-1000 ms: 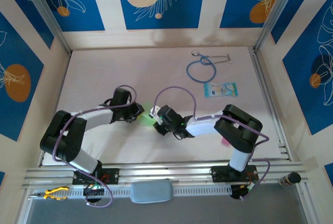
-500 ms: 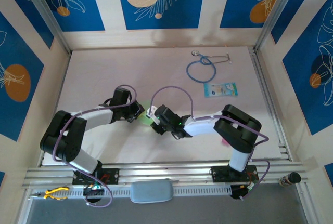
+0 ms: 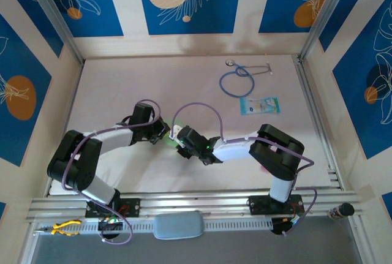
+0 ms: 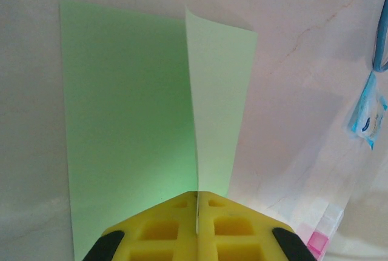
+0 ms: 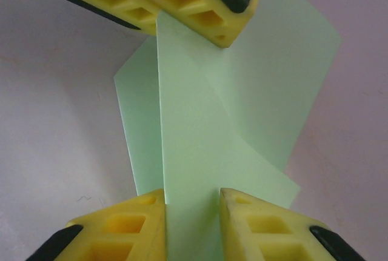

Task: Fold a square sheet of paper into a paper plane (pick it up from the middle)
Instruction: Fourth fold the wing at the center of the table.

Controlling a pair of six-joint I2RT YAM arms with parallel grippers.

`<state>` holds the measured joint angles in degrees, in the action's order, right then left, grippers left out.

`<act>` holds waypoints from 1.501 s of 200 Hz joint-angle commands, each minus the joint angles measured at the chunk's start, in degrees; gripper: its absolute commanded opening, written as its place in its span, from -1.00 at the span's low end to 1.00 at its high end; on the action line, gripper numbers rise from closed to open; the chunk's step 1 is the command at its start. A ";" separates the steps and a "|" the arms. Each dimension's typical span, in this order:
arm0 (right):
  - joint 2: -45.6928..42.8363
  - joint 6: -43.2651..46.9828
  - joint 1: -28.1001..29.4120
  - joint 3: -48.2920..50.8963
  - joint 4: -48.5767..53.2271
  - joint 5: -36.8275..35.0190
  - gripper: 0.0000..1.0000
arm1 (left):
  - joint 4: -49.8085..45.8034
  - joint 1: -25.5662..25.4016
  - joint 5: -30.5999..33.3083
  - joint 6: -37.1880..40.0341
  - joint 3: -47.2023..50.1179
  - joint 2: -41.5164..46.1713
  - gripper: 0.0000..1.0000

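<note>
Left tool (image 4: 197, 195) is clamped on the raised centre ridge of the square sheet of paper (image 4: 127, 103), which lies on the table (image 4: 303, 19) between both arms. Right tool (image 5: 191, 197), facing it along the crease, stands parted astride that ridge, seemingly not pinching.

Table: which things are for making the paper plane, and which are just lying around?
For the job:
green paper

Just lying around:
stethoscope
blue-and-white packet
</note>
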<state>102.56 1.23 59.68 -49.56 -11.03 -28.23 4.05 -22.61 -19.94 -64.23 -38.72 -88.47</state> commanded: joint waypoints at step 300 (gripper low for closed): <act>-4.13 -29.22 -12.55 8.45 -12.71 27.60 -0.97 | -0.85 0.69 1.86 3.62 2.75 4.88 -0.80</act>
<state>99.96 -22.02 49.45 -42.81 -18.87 -8.99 1.26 -22.35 -14.35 -62.43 -34.87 -81.41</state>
